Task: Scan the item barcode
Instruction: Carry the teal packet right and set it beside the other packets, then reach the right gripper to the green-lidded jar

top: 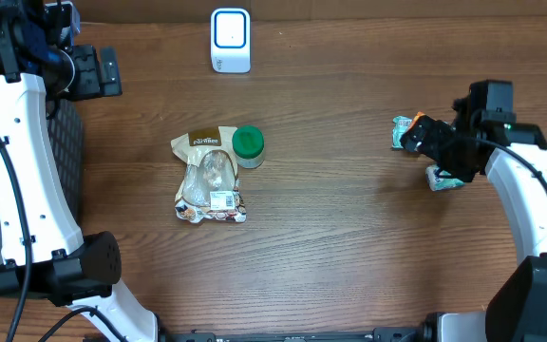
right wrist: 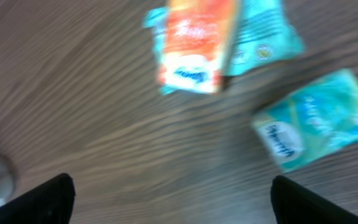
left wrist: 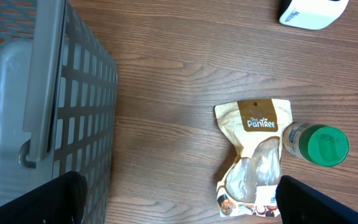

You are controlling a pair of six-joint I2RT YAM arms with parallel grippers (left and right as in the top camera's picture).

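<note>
**Overhead.** A white scanner (top: 230,40) stands at the top centre of the wooden surface (top: 349,247). Left of centre lies a pouch (top: 209,176), with a green-capped bottle (top: 248,144) touching its upper right corner. At the right edge the right gripper (top: 424,147) hangs low over the surface. A packet (top: 403,128) lies at its left tip, and another packet (top: 442,179) lies just below it. From here I cannot tell whether either one touches the gripper. The left gripper (top: 98,73) sits in the upper left corner, above a grey basket (top: 65,152) and well apart from the pouch.

**Left wrist.** The left gripper (left wrist: 179,205) is released: its fingers (left wrist: 42,199) stand in the two lower corners with the pouch's lower end and part of the basket showing between them. The basket (left wrist: 55,112) fills the left side. The pouch (left wrist: 253,155) lies right of centre, the bottle (left wrist: 319,144) stands upright against the pouch's right edge, and the scanner (left wrist: 309,11) is cut off at the top right.

**Right wrist.** The picture is blurred. The right gripper (right wrist: 179,202) is released, its fingers (right wrist: 42,199) wide apart in the lower corners and holding nothing. An orange packet (right wrist: 194,43) lies flat on the surface at the top centre, overlapping a teal packet (right wrist: 263,31). A second teal packet (right wrist: 312,118) lies apart from them at the right.
</note>
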